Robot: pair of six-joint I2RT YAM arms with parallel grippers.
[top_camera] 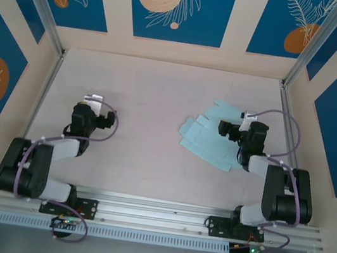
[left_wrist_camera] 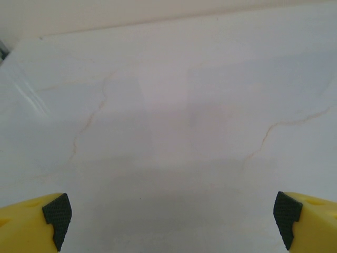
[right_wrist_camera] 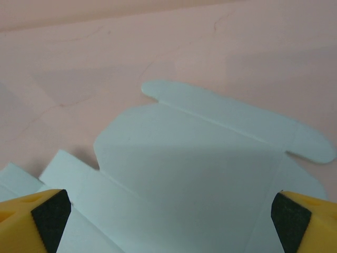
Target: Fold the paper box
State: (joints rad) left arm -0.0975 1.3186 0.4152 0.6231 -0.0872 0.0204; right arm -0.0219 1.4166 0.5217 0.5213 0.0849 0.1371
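Observation:
The paper box (top_camera: 208,136) is a flat pale-blue cut-out sheet with flaps, lying on the table right of centre. My right gripper (top_camera: 227,128) hovers over its right part, open, with nothing between the fingers. In the right wrist view the sheet (right_wrist_camera: 205,163) spreads under the open jaws, its rounded flap (right_wrist_camera: 237,113) pointing away, and both yellow fingertips (right_wrist_camera: 50,213) stand wide apart at the bottom corners. My left gripper (top_camera: 113,121) is above the left side of the table, well away from the sheet, open over bare tabletop (left_wrist_camera: 168,132).
The pale marbled table (top_camera: 153,98) is walled by panels with blue leaf prints. Metal posts (top_camera: 47,24) stand at the back corners. An aluminium rail (top_camera: 155,211) with both arm bases runs along the near edge.

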